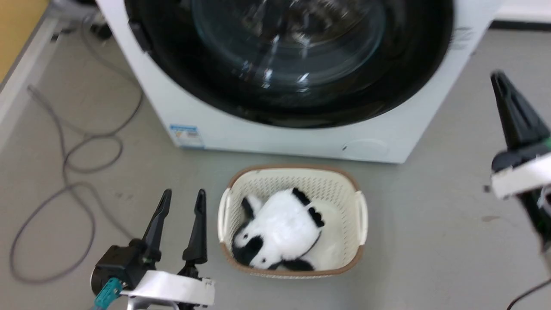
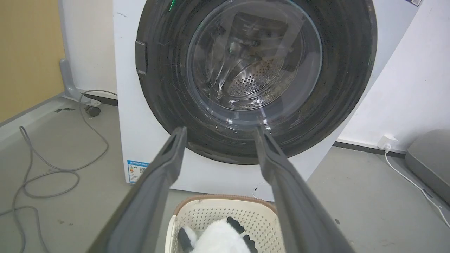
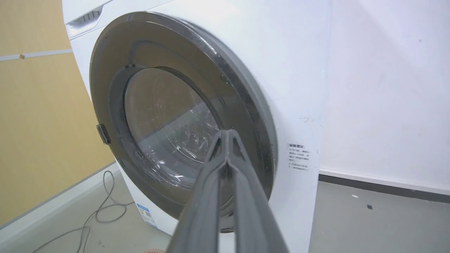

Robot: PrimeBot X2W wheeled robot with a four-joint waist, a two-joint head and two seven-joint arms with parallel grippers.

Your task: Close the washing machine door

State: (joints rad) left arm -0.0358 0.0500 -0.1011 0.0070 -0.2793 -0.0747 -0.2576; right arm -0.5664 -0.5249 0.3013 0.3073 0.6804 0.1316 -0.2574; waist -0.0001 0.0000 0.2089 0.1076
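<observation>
The washing machine is a white front loader at the top of the head view. Its door, a glossy black rim around clear glass, lies flat against the front. My left gripper stands open and holds nothing, low over the floor to the left of the basket. In the left wrist view my left gripper points at the door from a distance. My right gripper is shut at the right, apart from the machine. In the right wrist view my right gripper holds nothing, its tip before the door.
A cream perforated basket with a black-and-white plush toy sits on the floor before the machine. Grey cables loop on the floor at the left. A white wall and a grey object lie to the right.
</observation>
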